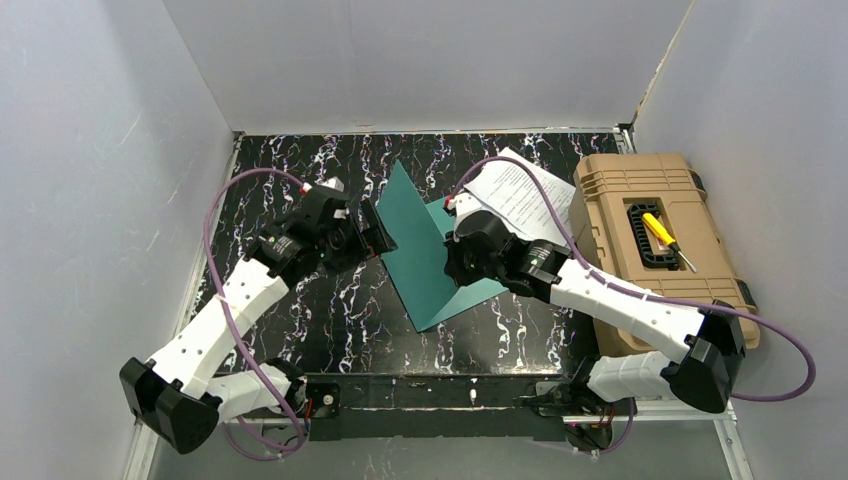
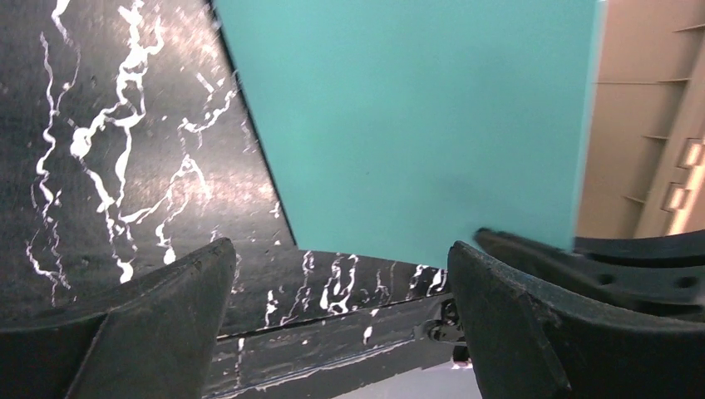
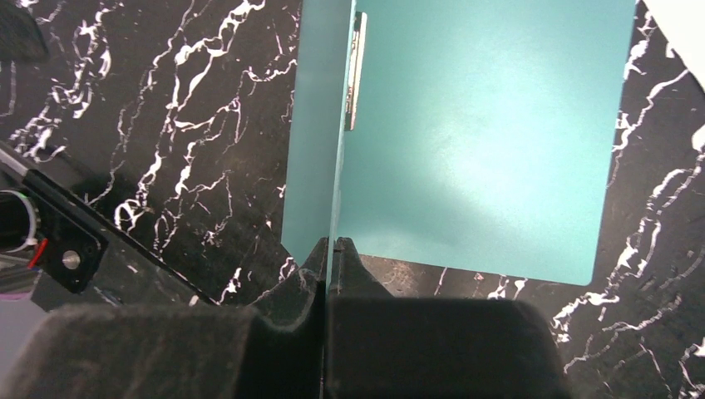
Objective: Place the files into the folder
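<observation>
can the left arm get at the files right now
Probably not directly: the files lie beyond the folder, whose raised cover, pinched in the right arm's jaws, stands between them and the left arm's open jaws.

matt smooth folder [image 3: 482, 141], metal clip [image 3: 356, 75], glossy marbled table [image 1: 330, 320].

yellow screwdriver [image 1: 662, 236] lies atop tan toolbox [image 1: 612, 215] on marbled table [image 1: 330, 320].
</observation>
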